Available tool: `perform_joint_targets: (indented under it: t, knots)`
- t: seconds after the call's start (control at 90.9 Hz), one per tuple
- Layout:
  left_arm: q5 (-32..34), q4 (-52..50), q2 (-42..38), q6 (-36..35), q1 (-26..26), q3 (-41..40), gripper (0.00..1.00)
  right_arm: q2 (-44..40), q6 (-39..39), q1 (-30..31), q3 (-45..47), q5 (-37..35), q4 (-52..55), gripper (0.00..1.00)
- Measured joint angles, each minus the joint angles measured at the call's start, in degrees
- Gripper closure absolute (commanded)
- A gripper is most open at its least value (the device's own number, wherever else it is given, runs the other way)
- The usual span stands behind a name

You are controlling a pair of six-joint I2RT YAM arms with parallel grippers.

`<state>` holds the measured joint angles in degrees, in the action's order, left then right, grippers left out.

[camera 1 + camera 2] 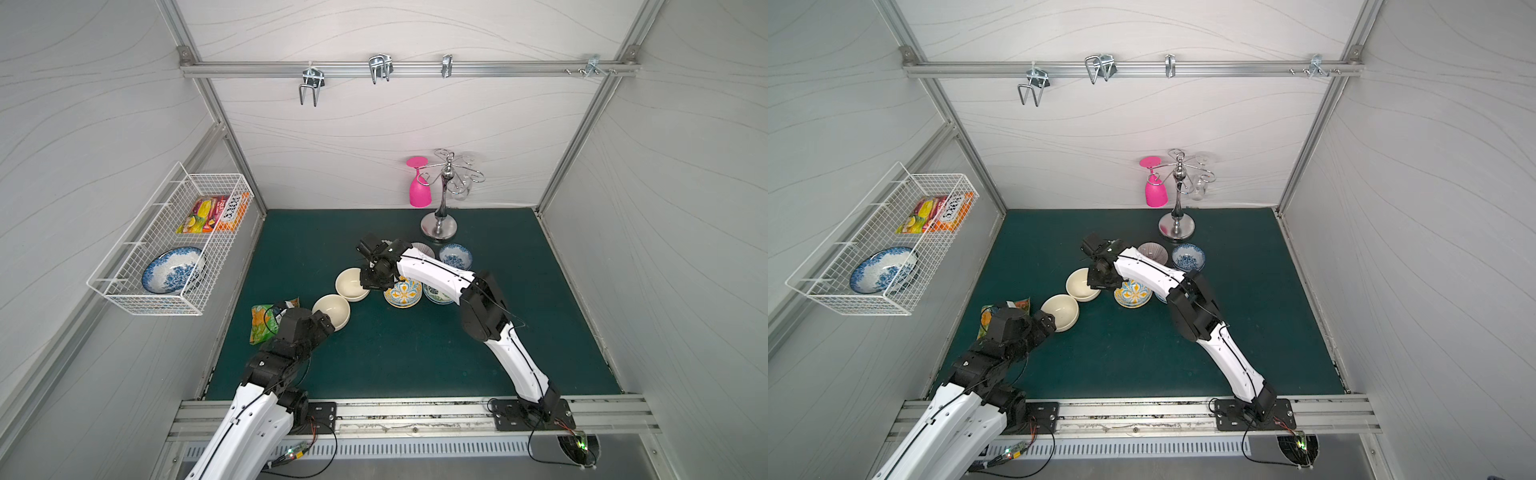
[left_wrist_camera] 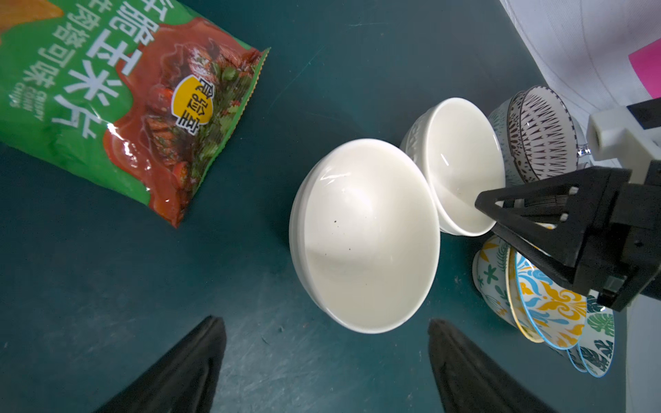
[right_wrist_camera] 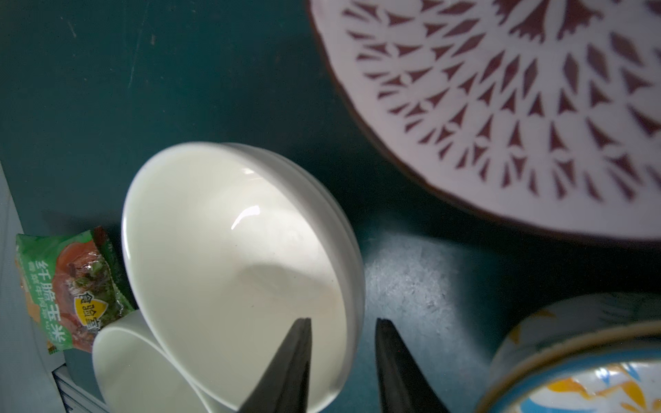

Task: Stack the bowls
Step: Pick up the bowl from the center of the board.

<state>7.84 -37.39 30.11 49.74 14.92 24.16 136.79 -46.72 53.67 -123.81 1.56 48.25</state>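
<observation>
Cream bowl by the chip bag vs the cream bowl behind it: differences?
The rear cream bowl has an embossed outer wall; the front cream bowl is smooth. The right gripper straddles the rear one's rim; the front one sits untouched before the open left gripper. Both stand upright on the green mat.

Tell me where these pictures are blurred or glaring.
Right wrist view: the striped bowl is soft, out of focus near the lens; a glint marks the cream bowl. Left wrist view: sharp, sheen on the snack bag. In both top views: even light, and the clear glass nearly vanishes against the wall.
</observation>
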Motion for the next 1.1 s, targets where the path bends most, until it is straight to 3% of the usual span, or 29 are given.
perform_joint_targets:
  t: [0.198, 0.803, 0.946, 1.1]
  knots:
    - [-0.11, 0.24, 0.11, -0.15, -0.31, 0.00, 0.06, 0.00, -0.44, -0.26, -0.11, -0.50, 1.01, 1.00]
    - [0.31, 0.17, -1.97, 0.02, -0.63, -0.46, 0.03, -3.02, -0.37, -0.22, -2.14, -1.46, 3.74, 1.00]
    - [0.31, 0.17, -1.90, 0.02, -0.63, -0.48, 0.03, -10.99, -0.17, -0.22, 4.13, -2.89, 3.56, 1.00]
    - [0.31, 0.17, -1.44, 0.02, -0.63, -0.48, 0.03, -25.24, 0.13, -0.61, 16.94, -3.89, 3.28, 1.00]
